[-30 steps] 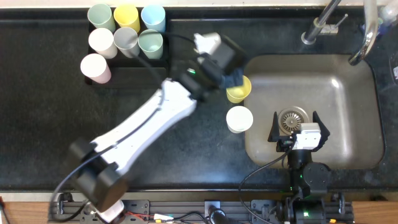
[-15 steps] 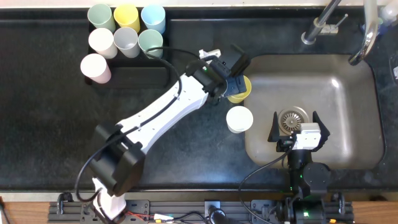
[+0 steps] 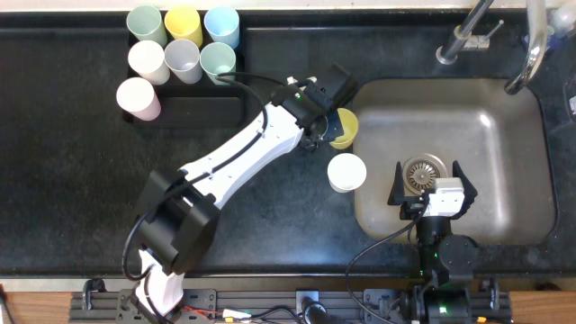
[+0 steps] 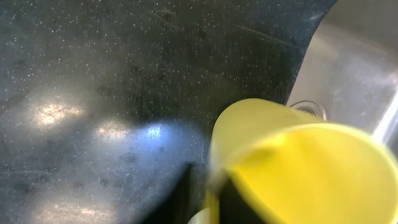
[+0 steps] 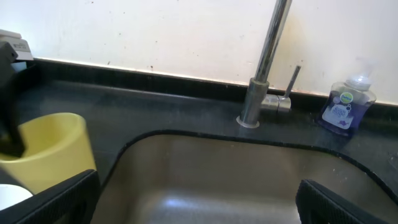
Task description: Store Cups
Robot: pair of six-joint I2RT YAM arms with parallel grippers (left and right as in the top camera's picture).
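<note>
**Left end effector point(image 3: 336, 115) at yellow plastic cup point(image 3: 347, 132)**

Whether clenched on the cup: cannot tell. Upright on black speckled countertop point(image 3: 72, 180) at the steel sink's point(image 3: 504, 117) edge, round white cup point(image 3: 346, 171) just beside. Right end effector point(image 3: 428, 173) released, over the sink.

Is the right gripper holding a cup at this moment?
No, the right gripper is open above the sink, and there is nothing between its fingers.

- Countertop point(image 3: 72, 180): black, speckled, glossy with light reflections.
- Sink point(image 3: 504, 180): stainless steel, round drain point(image 3: 423, 169).
- Faucet point(image 5: 264, 68): chrome, upright.
- Soap bottle point(image 5: 347, 106): purple, beside the faucet.
- Wall point(image 5: 155, 31): cream, plain.
</note>
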